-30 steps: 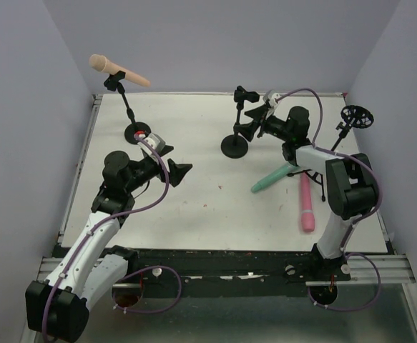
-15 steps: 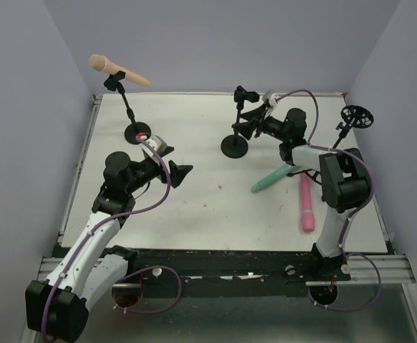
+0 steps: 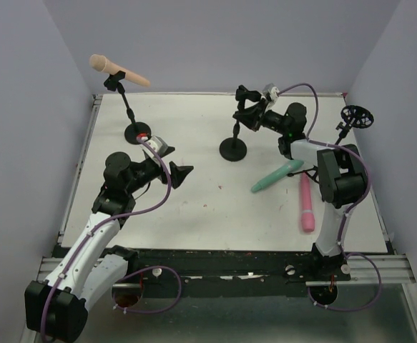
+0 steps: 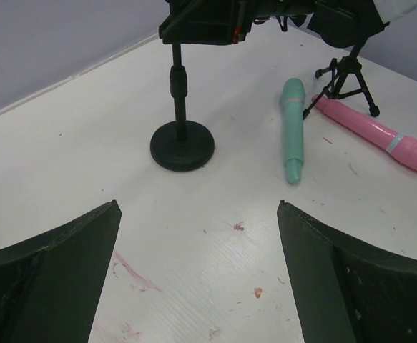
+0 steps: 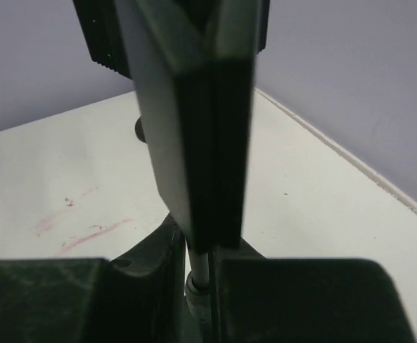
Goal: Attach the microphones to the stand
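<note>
A peach microphone (image 3: 119, 70) sits clipped in the back-left stand (image 3: 130, 108). On the table at the right lie the mint microphone (image 3: 276, 176) (image 4: 292, 128) and the pink microphone (image 3: 306, 204) (image 4: 376, 132). The middle stand (image 3: 234, 146) (image 4: 182, 107) has a round base and an empty clip. My right gripper (image 3: 253, 118) (image 5: 199, 266) is shut on this stand's thin pole (image 5: 202, 275), just below the clip (image 5: 194, 107). Well above the table's left half, my left gripper (image 3: 179, 174) (image 4: 197, 214) is open and holds nothing.
A black tripod stand (image 3: 355, 116) (image 4: 347, 75) stands at the back right, beside the pink microphone. Grey walls close in the table at the back and on both sides. Faint red marks (image 4: 129, 271) spot the white table under the left gripper.
My right gripper has moved up and left to the middle stand and shut on its pole. The left arm and the microphones have stayed put.
</note>
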Controlling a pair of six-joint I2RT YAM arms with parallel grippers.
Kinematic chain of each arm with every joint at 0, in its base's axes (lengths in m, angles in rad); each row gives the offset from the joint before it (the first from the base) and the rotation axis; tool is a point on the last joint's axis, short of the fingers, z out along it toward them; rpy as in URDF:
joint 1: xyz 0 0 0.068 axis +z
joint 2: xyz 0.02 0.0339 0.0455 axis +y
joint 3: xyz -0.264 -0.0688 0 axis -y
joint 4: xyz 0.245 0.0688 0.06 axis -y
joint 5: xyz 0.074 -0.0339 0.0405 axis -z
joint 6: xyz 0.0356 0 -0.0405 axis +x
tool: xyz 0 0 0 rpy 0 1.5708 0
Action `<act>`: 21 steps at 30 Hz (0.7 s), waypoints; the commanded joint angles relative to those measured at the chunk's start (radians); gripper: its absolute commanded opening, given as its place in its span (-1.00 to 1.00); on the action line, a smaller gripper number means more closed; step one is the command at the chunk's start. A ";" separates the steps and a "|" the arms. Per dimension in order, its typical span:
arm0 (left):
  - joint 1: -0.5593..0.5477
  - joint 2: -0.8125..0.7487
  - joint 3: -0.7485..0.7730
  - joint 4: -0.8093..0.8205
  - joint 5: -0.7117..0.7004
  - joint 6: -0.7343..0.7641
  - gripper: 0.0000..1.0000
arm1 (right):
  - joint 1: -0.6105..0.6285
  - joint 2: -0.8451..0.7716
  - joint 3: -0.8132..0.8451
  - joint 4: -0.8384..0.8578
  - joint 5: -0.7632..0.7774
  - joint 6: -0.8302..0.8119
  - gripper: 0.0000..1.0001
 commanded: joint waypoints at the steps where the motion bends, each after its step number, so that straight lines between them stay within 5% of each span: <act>1: -0.006 -0.019 0.002 0.005 0.034 0.025 0.97 | 0.013 -0.038 -0.061 0.122 -0.140 0.034 -0.72; 10: -0.006 -0.132 -0.013 -0.038 0.046 0.031 0.97 | 0.173 -0.177 -0.195 0.228 -0.242 0.142 -0.82; 15: -0.008 -0.272 -0.061 -0.105 0.086 0.049 0.97 | 0.318 -0.280 -0.310 0.069 -0.240 -0.031 -0.78; 21: -0.011 -0.389 -0.109 -0.101 0.124 0.049 0.97 | 0.348 -0.329 -0.330 -0.155 -0.242 -0.223 -0.69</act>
